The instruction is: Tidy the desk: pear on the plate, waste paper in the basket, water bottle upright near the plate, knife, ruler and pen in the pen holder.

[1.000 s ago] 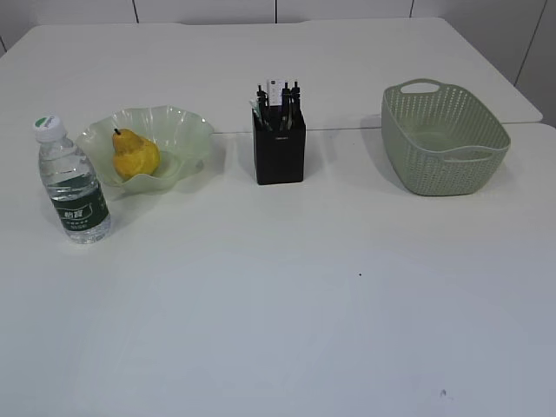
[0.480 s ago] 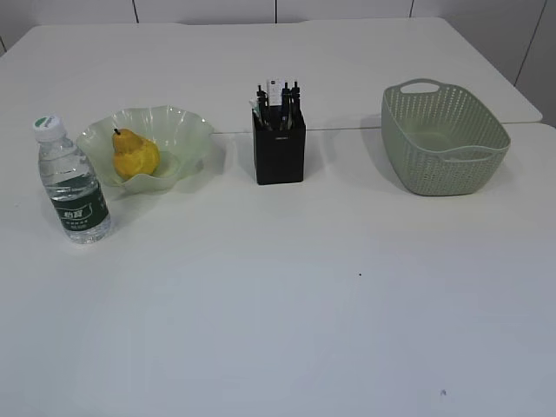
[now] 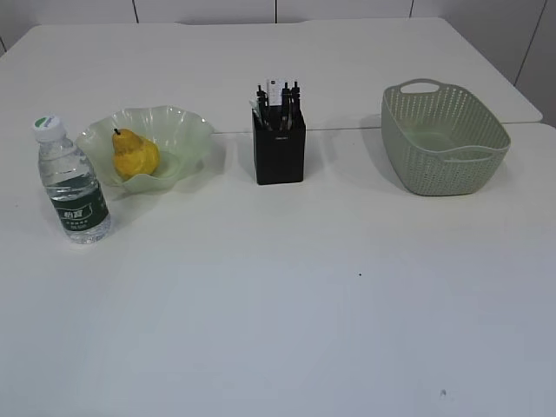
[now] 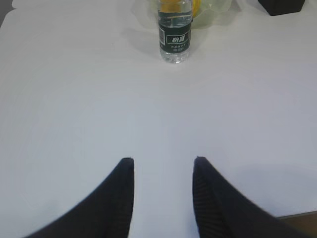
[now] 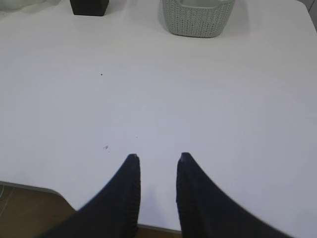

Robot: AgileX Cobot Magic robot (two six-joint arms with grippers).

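The water bottle (image 3: 73,184) stood upright just left of the plate (image 3: 178,130), pear (image 3: 134,155) sitting in it. Pen holder (image 3: 279,155) was mid-desk (image 3: 278,295), basket (image 3: 444,139) far right. Left gripper (image 4: 163,161) and right gripper (image 5: 157,156) both hung parted, gripping nothing.

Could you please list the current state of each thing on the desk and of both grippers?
pear: lying in the plate.
plate: on the desk, holding the pear.
water bottle: upright, capped, beside the plate.
pen holder: upright, pens and tools standing in it.
basket: upright; empty.
left gripper: open, empty.
right gripper: open, empty.
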